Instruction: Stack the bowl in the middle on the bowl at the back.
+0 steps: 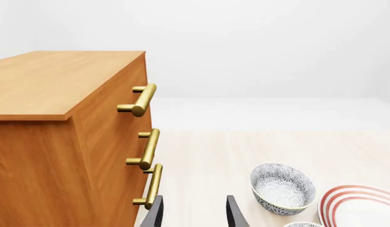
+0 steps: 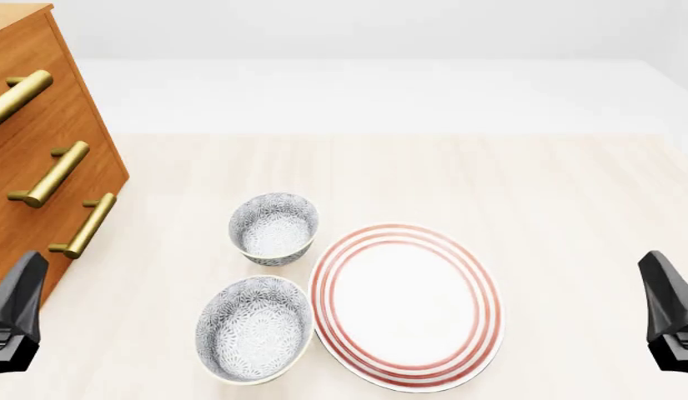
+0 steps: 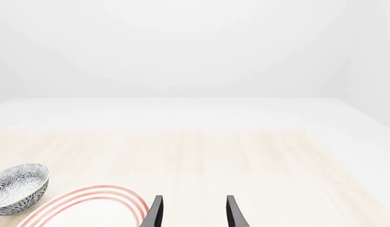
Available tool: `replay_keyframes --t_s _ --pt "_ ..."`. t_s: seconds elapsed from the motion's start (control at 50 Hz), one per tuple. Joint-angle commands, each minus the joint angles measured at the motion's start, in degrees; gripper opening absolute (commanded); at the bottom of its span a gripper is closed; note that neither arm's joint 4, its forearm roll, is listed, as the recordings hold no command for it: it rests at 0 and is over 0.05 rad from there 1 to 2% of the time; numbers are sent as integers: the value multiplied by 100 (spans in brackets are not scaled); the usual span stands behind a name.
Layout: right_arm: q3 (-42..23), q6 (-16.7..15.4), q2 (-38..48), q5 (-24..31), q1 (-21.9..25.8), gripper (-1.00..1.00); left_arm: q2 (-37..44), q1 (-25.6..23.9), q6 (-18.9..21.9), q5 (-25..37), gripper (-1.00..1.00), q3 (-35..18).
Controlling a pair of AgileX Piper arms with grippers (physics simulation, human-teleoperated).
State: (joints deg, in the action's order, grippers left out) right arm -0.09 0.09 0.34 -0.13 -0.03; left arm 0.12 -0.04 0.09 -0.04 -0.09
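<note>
The bowl in the middle (image 2: pixel 254 327) is the wider grey-and-white floral one, standing nearest me, just left of the plate; only a sliver of its rim (image 1: pixel 302 224) shows in the left wrist view. Behind it stands the bowl at the back (image 2: pixel 273 227), narrower and deeper (image 1: pixel 281 188), also seen in the right wrist view (image 3: pixel 18 188). My left gripper (image 2: pixel 16 321) hangs open at the table's near left (image 1: pixel 193 213), well left of both bowls. My right gripper (image 2: pixel 669 312) is open at the near right (image 3: pixel 193 210), far from them.
A big white plate with red rings (image 2: pixel 407 304) lies right of the bowls, almost touching them. A wooden drawer cabinet (image 2: pixel 37 142) with brass handles (image 1: pixel 146 149) stands at the left, close beside my left gripper.
</note>
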Motion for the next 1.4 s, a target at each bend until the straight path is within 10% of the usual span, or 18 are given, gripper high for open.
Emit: replay_keyframes --t_s 0.02,0.52,0.86,0.9,1.4 --pt "-2 12 110 -65 -23 100 22 12 -11 -8 100 -21" --pt "6 22 113 -74 -38 100 177 -157 -352 239 100 -387" --pt "4 24 47 -31 -44 100 1376 -1105 215 1754 100 -1955" --pt "4 17 34 -22 -41 100 1636 -1255 -366 1998 100 -2210" --pt "3 43 18 -13 -46 100 3963 -2337 -640 3760 100 -4523"
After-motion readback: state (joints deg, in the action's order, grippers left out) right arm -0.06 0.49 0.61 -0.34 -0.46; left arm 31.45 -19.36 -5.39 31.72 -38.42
